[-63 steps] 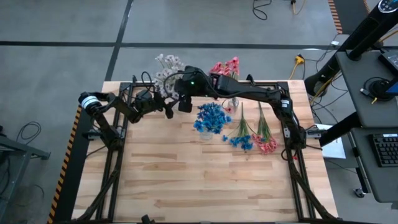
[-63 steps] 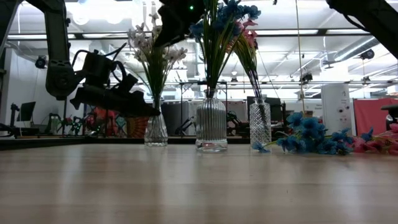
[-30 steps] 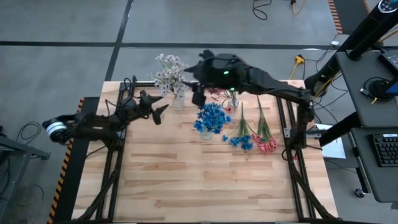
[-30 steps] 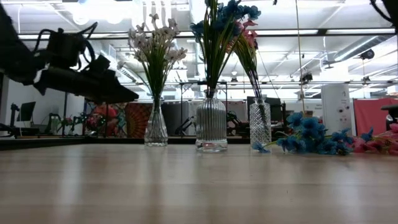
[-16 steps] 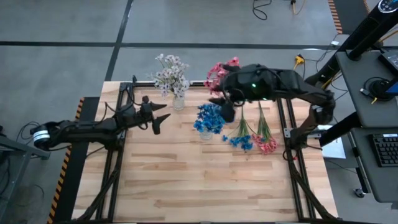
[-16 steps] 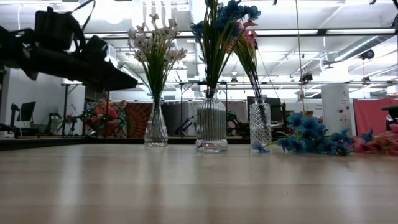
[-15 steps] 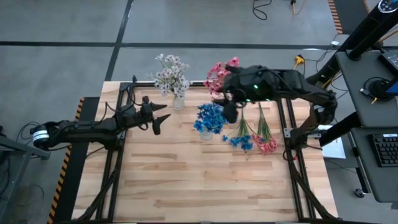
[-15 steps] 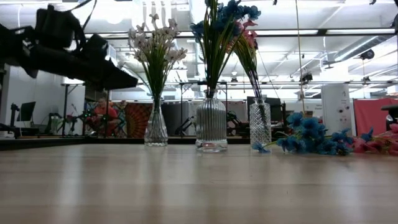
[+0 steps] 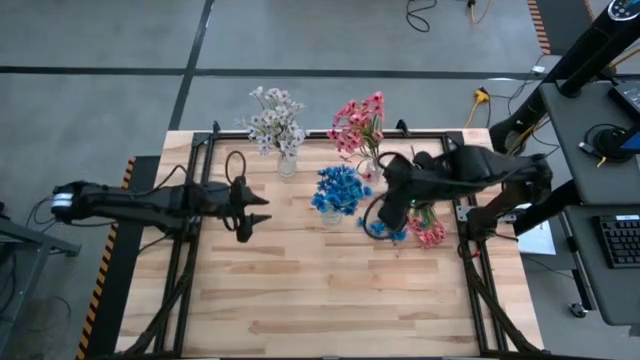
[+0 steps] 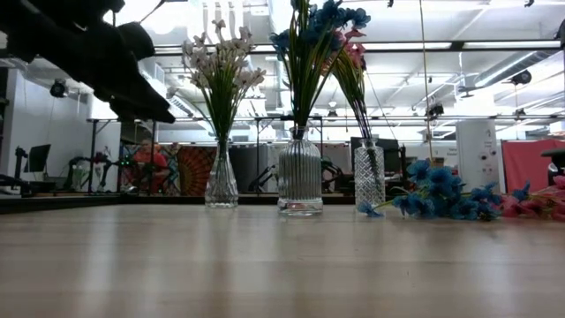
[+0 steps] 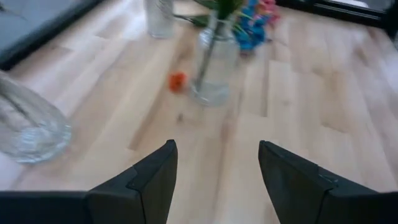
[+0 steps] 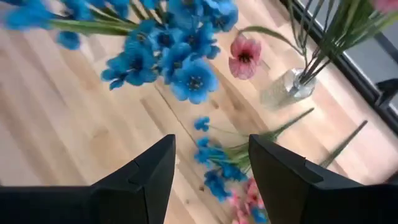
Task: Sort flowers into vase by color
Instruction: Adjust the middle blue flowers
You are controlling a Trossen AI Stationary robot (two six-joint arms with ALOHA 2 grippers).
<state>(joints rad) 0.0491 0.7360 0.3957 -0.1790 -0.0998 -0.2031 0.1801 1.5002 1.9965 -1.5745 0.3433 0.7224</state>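
Note:
Three glass vases stand in a row at the far side: white flowers (image 9: 272, 125) in the left vase (image 10: 221, 184), blue flowers (image 9: 340, 188) in the middle vase (image 10: 300, 183), pink flowers (image 9: 358, 118) in the right vase (image 10: 369, 177). A loose blue spray (image 9: 388, 229) and a loose pink spray (image 9: 428, 233) lie flat on the table to their right. My right gripper (image 12: 211, 165) hovers open above these loose sprays (image 12: 214, 169). My left gripper (image 11: 214, 177) hangs open and empty over bare table, left of the middle vase (image 11: 214, 71).
A small orange-red petal (image 11: 178, 81) lies on the table beside the middle vase. Black frame rails (image 9: 190, 170) run along the table's left and right sides. Bare wood (image 9: 330, 290) fills the near half of the table.
My right gripper has swung from beside the white and blue bouquets toward the table's right and near edge, rising and turning, and now hangs over the loose sprays. My left gripper has drawn toward the near edge, risen and tipped its fingers downward. The flowers have stayed put.

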